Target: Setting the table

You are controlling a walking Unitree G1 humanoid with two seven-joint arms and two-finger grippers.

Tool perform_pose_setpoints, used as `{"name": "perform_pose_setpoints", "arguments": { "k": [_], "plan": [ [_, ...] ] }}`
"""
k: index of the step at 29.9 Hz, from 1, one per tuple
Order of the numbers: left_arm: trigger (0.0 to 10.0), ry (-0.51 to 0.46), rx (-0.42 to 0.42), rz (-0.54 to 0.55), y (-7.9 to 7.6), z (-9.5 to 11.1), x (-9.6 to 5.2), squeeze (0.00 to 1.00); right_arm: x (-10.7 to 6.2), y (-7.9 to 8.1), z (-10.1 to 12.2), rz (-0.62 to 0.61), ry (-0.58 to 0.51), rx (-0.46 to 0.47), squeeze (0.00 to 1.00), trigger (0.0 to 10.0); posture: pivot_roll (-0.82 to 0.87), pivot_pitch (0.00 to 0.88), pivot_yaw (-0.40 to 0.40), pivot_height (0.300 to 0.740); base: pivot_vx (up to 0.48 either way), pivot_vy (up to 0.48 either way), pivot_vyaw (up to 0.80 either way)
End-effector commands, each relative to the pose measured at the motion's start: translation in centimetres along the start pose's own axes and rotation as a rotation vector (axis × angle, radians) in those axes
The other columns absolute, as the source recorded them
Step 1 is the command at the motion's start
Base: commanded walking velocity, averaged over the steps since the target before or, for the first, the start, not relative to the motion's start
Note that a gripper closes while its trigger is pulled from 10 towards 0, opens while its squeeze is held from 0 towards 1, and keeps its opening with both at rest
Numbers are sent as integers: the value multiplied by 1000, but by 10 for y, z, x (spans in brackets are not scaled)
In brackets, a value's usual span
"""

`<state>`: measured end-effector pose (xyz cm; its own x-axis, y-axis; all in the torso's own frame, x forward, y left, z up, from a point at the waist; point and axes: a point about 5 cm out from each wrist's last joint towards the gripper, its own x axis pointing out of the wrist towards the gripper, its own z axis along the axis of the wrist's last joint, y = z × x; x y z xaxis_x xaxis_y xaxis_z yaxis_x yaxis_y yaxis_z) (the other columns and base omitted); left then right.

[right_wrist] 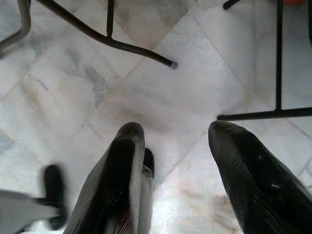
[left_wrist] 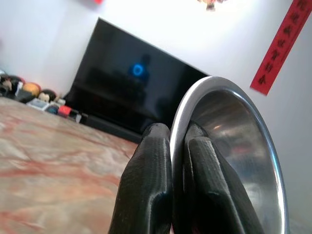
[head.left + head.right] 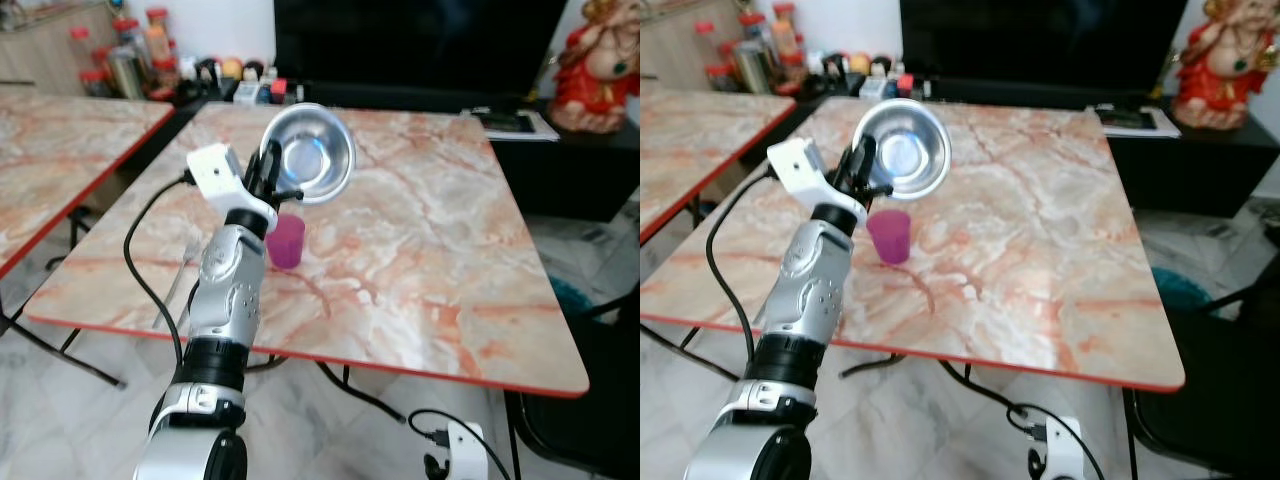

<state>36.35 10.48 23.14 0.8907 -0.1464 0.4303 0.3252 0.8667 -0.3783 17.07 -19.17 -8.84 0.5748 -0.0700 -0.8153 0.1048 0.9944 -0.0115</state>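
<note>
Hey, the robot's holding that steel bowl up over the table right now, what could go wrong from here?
The left gripper pinches only the rim of the steel bowl, which is tilted well off level, so it could slip or swing out of the grip. The pink cup stands on the table right by the raised arm; lowering the bowl may knock it over. A fork also lies near the front left edge and could get pushed off.

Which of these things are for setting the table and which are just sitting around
For the job: steel bowl pinched at its rim by the left pincer; pink cup; fork; marble-patterned table.
Lying about: spice jars, red figurine, television.
</note>
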Motion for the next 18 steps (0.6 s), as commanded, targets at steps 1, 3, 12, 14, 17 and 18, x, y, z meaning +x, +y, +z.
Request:
{"name": "perform_pose_setpoints", "arguments": {
  "k": [1, 3, 12, 14, 17, 18],
  "plan": [
    [10000, -25, 21, 17, 8, 10, 1, 0, 1, 7, 1, 16, -7, 13, 0, 10000, -80, 0, -24, 740, 0, 345, 0],
    [10000, -24, 27, 16, 9, 11, 1, 0, 1, 8, 1, 18, -7, 13, 0, 10000, -79, 0, -21, 740, 0, 351, 0],
    [10000, -5, 45, 16, 12, 10, 0, 0, 0, 14, -1, 25, -5, 26, 0, 10000, -63, 0, -2, 740, 0, 351, 0],
    [10000, -3, 49, 19, 14, 11, -1, 0, 0, 16, -3, 28, -2, 27, 0, 10000, -61, 0, -1, 740, 0, 352, 0],
    [10000, 4, 55, 32, 17, 10, -2, 0, 0, 17, -4, 31, 1, 23, 0, 10000, -58, 0, -3, 740, 0, 361, 0],
    [10000, 4, 54, 33, 17, 10, -3, 0, 0, 17, -4, 32, 2, 22, 0, 10000, -55, 0, -6, 740, 0, 379, 0]
  ]
}}
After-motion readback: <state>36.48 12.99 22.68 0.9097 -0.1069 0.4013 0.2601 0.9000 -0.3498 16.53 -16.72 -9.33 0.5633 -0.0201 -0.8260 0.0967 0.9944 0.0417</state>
